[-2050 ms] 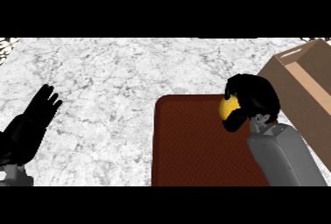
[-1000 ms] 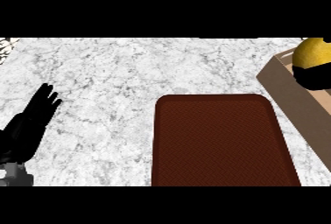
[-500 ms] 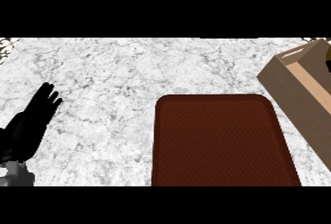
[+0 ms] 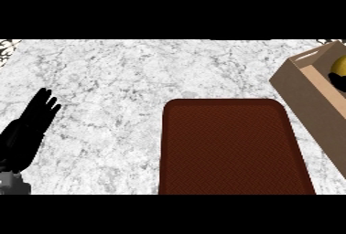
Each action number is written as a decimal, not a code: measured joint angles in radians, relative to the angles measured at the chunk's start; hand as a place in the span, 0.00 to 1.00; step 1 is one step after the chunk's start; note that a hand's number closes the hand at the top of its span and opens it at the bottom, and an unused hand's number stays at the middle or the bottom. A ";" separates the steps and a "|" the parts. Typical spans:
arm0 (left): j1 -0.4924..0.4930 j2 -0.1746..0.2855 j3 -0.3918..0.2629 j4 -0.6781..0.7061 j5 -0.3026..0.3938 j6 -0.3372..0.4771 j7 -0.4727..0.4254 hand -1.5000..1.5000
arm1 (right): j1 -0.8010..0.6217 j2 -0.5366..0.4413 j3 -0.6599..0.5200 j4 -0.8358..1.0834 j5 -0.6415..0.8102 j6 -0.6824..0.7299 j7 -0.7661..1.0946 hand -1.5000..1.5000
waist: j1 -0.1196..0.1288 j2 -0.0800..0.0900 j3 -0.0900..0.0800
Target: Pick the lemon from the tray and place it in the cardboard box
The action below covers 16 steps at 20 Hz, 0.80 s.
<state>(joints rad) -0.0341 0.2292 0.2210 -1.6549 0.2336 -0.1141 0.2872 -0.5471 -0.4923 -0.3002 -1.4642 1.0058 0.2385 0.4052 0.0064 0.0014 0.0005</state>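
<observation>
On the marble counter (image 4: 128,68), the head view shows one tray (image 4: 233,151), one cardboard box (image 4: 300,89), one lemon (image 4: 340,66) and one fully visible hand. The tray is cut off by the lower edge and holds nothing. The box is cut off by the right edge, so only its near wall and part of its opening show. The lemon is held over the box at the right edge, partly cut off. Just below it is a black sliver of the right hand (image 4: 336,81), which holds it. The left hand (image 4: 28,129) rests at the lower left, fingers straight, slightly fanned, touching nothing.
</observation>
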 measured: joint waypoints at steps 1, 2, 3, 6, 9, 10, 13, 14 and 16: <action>-0.003 0.001 -0.001 -0.004 -0.001 0.001 0.007 0.50 | 0.000 0.007 0.001 0.021 -0.005 0.005 0.002 1.00 | 0.000 0.000 0.000; -0.002 -0.002 -0.003 -0.003 -0.003 0.001 0.003 0.50 | -0.001 0.010 -0.009 0.056 -0.019 0.009 -0.005 1.00 | 0.001 0.000 0.000; 0.008 -0.002 -0.003 -0.011 -0.002 -0.003 0.005 0.50 | 0.004 0.009 -0.019 0.085 -0.027 0.016 -0.005 1.00 | 0.002 0.000 0.000; -0.005 -0.004 -0.006 -0.005 -0.008 0.004 0.014 0.50 | 0.032 0.031 -0.043 0.143 -0.038 0.000 0.015 0.00 | -0.001 0.000 0.000; 0.001 -0.016 -0.012 -0.001 -0.020 0.008 -0.002 0.50 | 0.058 0.035 -0.059 0.177 -0.069 -0.004 -0.015 0.00 | -0.003 -0.004 -0.004; -0.003 -0.014 -0.011 -0.011 -0.019 0.011 0.012 0.50 | 0.070 0.036 -0.063 0.177 -0.084 -0.009 -0.036 0.00 | -0.003 -0.006 -0.006; -0.011 -0.006 -0.002 -0.011 -0.011 0.004 0.023 0.50 | 0.079 0.028 -0.087 0.196 -0.127 -0.037 -0.102 0.00 | -0.004 -0.007 -0.007; -0.008 -0.010 -0.005 -0.007 -0.015 0.003 0.014 0.50 | 0.086 0.044 -0.094 0.185 -0.138 -0.064 -0.115 0.00 | -0.005 -0.008 -0.007; -0.005 -0.009 0.001 0.005 -0.017 0.000 0.001 0.50 | 0.089 0.074 -0.128 0.157 -0.175 -0.119 -0.132 0.00 | -0.008 -0.008 -0.006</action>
<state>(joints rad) -0.0390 0.2200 0.2218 -1.6496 0.2168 -0.1144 0.2880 -0.4586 -0.4186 -0.4283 -1.3068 0.8304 0.1192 0.2734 -0.0013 -0.0063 -0.0056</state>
